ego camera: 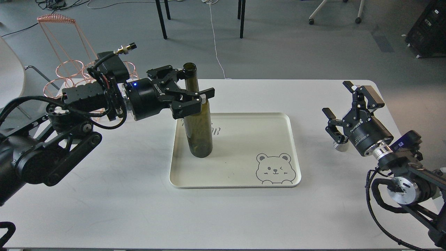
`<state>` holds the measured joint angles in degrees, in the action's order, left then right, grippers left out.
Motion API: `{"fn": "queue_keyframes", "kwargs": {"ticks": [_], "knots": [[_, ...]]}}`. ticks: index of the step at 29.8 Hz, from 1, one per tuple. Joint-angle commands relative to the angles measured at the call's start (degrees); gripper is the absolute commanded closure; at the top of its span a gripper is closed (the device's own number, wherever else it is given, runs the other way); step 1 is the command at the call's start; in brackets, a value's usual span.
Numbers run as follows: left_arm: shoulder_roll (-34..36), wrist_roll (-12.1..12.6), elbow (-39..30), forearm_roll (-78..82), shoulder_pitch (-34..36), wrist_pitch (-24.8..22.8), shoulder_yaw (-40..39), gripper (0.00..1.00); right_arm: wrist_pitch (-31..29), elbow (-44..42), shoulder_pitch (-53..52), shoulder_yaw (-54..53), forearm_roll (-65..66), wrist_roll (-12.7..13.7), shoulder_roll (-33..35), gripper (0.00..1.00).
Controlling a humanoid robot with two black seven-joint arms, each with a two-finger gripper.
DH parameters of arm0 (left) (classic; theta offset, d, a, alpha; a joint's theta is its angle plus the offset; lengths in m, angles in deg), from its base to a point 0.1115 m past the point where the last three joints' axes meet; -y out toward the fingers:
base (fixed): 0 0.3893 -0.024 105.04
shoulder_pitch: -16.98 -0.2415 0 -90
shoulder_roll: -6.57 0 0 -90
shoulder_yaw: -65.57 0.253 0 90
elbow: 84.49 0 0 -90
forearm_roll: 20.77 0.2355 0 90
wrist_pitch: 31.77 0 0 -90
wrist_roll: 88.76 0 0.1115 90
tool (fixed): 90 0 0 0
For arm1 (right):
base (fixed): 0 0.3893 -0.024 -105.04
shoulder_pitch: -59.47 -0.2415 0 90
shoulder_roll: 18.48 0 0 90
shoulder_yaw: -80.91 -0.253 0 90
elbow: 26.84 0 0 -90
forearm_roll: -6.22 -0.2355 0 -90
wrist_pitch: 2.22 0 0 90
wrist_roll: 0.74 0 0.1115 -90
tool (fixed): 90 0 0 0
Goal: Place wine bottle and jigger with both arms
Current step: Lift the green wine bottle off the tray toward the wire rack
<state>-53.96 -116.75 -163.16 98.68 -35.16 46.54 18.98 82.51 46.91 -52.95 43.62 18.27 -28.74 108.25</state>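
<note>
Green wine bottle (198,122) upright at tray's (292,146) left edge, left jaws (190,89) around neck.

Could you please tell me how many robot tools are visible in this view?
2: the left tool is around the wine bottle on the tray; the right tool is over the table's right side.

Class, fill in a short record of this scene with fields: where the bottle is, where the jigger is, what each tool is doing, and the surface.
bottle: wine bottle upright on the tray's left part
left tool: left tool at the bottle's shoulder, fingers on either side of it; contact unclear
jigger: jigger mostly hidden beneath the right tool, on the table, right of the tray
right tool: right tool open, over the jigger
tray: cream, bear drawing at its near right corner
</note>
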Motion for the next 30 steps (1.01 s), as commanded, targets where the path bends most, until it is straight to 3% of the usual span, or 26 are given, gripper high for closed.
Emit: {"fn": "queue_keyframes", "kwargs": {"ticks": [1,3,4,8,17,22,30], "knots": [[-0.04,0.0,0.09,0.0,0.03,0.0,-0.08,0.73,0.0,0.0,0.1,0.03,0.0,0.0,0.0,0.01],[-0.04,0.0,0.0,0.0,0.11,0.09,-0.08,0.89,0.0,0.0,0.18,0.03,0.0,0.0,0.0,0.01],[0.05,0.0,0.0,0.0,0.11,0.26,-0.08,0.91,0.09,0.0,0.18,-0.06,0.0,0.0,0.0,0.01],[1.45,0.0,-0.79,-0.7,2.22,0.44,-1.05,0.92,0.09,0.0,0.27,-0.06,0.0,0.0,0.0,0.01],[14.45,0.0,-0.53,-14.14,17.68,-3.68,-0.17,0.92,1.14,0.0,0.62,-0.15,0.0,0.0,-0.09,0.01],[18.42,0.0,5.96,-14.68,19.36,-4.48,-0.26,0.92,1.23,-0.09,0.71,-0.15,0.08,0.0,-0.61,0.01],[19.3,0.0,15.81,-14.77,20.68,-3.16,-0.17,0.93,1.23,-0.27,0.71,0.03,0.61,0.0,-0.7,0.01]]}}
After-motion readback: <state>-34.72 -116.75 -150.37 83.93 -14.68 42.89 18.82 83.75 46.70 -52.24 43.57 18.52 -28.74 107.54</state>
